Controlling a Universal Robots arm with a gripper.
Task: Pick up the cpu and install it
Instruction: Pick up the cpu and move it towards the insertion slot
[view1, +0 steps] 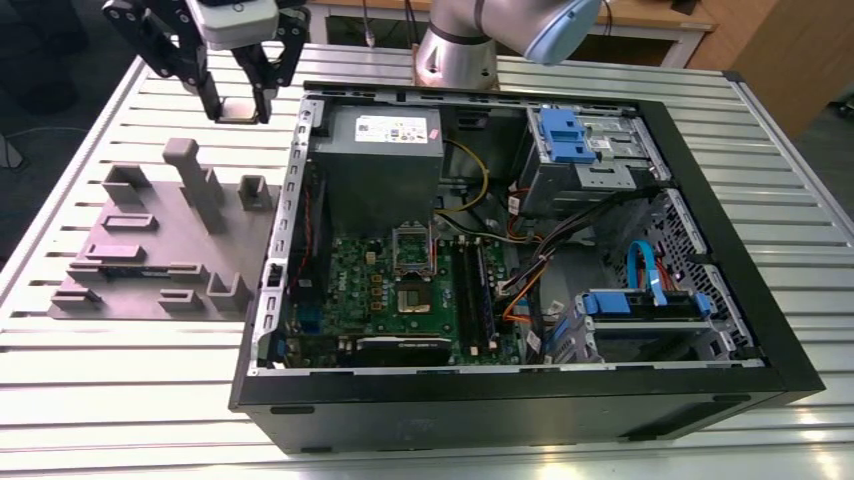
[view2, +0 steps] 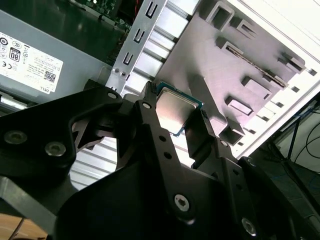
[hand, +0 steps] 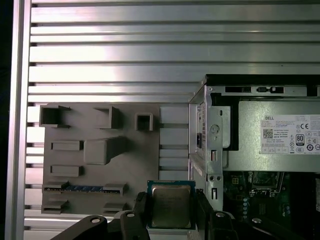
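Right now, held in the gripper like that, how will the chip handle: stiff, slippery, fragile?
Probably stiff: the chip is a flat, metal-topped square showing no bend between the fingers. Likely slippery, since the gripper pinches only its thin edges and the top looks smooth. Probably light, being so thin.

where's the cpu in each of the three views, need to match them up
Exterior view: the cpu is gripped in the hand at the exterior view's left, above the table, outside the computer case.
Second wrist view: the cpu is in the hand, with the grey fixture plate behind it.
First wrist view: the cpu is in the hand, between the grey fixture plate and the computer case.
Shared landmark: the grey fixture plate.
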